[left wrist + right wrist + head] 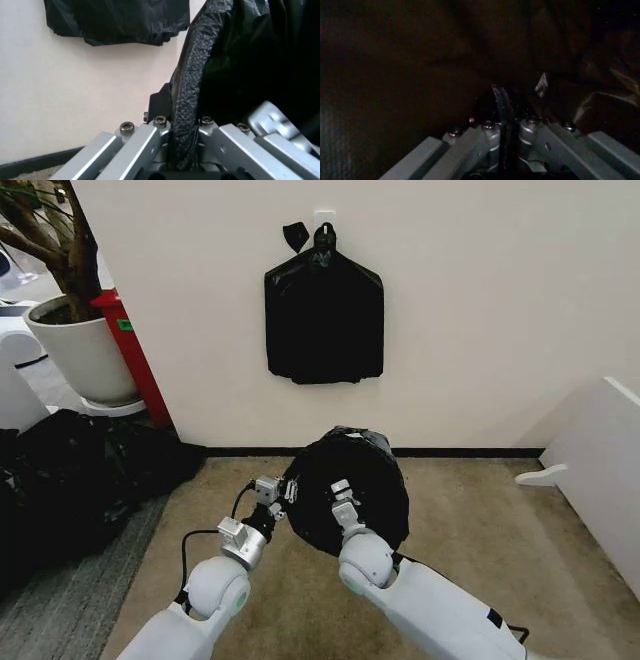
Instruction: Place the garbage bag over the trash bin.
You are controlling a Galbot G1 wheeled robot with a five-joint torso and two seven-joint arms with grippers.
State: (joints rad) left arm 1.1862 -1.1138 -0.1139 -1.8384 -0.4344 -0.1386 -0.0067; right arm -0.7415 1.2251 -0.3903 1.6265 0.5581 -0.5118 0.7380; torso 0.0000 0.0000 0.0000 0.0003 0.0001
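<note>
The garbage bag (350,495), glossy black and wrinkled, stands open-mouthed on the carpet in front of the wall. The trash bin is hidden under the black plastic. My left gripper (276,493) is at the bag's left edge. In the left wrist view this left gripper (182,125) is shut on a rolled fold of the garbage bag (240,60). My right gripper (341,492) reaches into the open mouth of the bag. In the right wrist view the right gripper (504,120) pinches a thin edge, with dark garbage bag plastic (420,56) all around.
A flat bundle of black bags (323,315) hangs from a hook on the wall. At the left stand a white planter pot (85,355), a red post (135,360) and a heap of black plastic (70,470). A white panel (600,460) borders the right.
</note>
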